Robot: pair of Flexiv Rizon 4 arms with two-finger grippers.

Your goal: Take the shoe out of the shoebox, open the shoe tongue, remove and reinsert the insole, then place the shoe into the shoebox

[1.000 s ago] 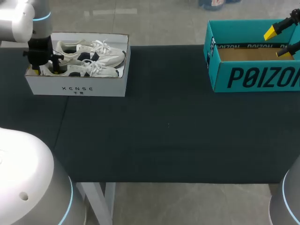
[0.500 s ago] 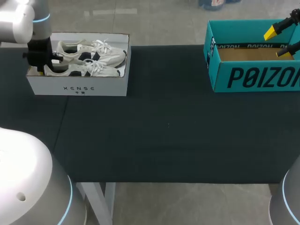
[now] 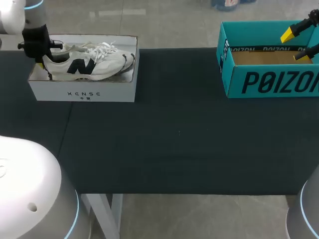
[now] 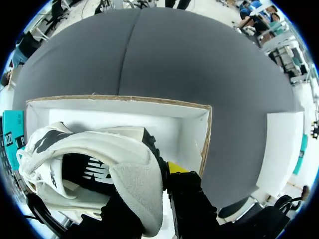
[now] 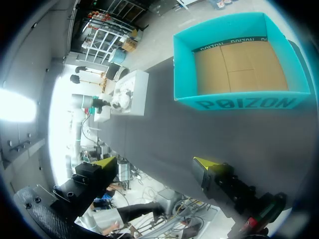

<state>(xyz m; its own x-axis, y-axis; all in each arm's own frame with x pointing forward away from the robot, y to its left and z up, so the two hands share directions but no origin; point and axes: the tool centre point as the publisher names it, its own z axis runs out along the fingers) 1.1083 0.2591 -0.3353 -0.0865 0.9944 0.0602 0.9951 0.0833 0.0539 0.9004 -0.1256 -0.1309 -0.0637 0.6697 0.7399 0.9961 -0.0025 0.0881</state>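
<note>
Our left gripper (image 3: 44, 63) is clamped on the shoe (image 3: 87, 62) at the heel. The shoe sits side-on over the open white shoebox (image 3: 82, 93), far left of the table (image 3: 174, 134). Our right gripper (image 3: 295, 46) hangs wide open over the teal box (image 3: 271, 82), far right.

Robotics lab: left arm (image 3: 12, 17) and right arm (image 3: 305, 211) flanking a black-clothed table (image 3: 179, 134), white shoebox (image 3: 82, 93) and teal shoebox (image 3: 269, 82) on it.
</note>
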